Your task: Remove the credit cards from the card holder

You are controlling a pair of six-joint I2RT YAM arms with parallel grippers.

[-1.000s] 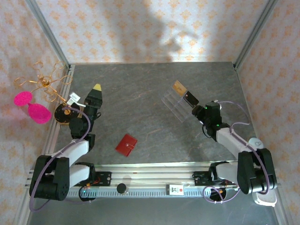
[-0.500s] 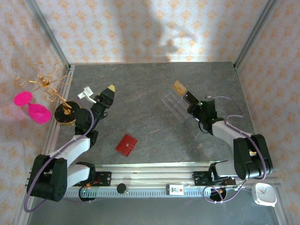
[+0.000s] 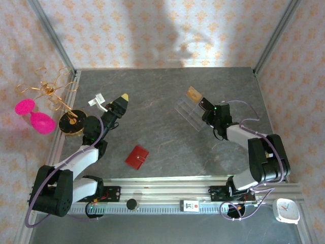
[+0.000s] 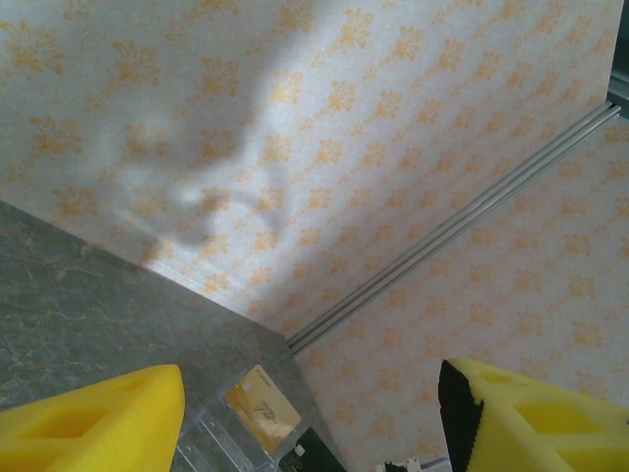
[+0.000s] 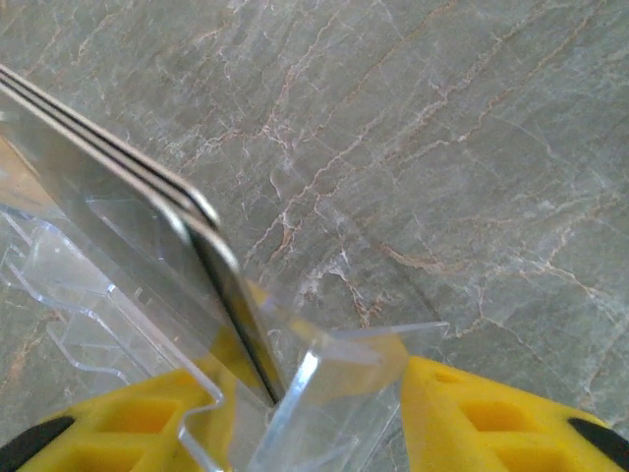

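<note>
Top external view: the red card holder (image 3: 137, 157) lies shut on the grey table (image 3: 152, 91). It is near my bases, a bit left of the middle. My left gripper (image 3: 123, 98) is on the far side of it, well apart, and points to the far right. In the left wrist view its yellow fingers (image 4: 88, 418) are wide apart.

My right gripper (image 3: 207, 108) is at the clear stand (image 3: 187, 116) on the right. In the right wrist view its fingers (image 5: 491, 418) are apart, one on each side of the black card (image 5: 147, 246). A gold card (image 3: 193, 94) stands at the far end of the stand.
</note>
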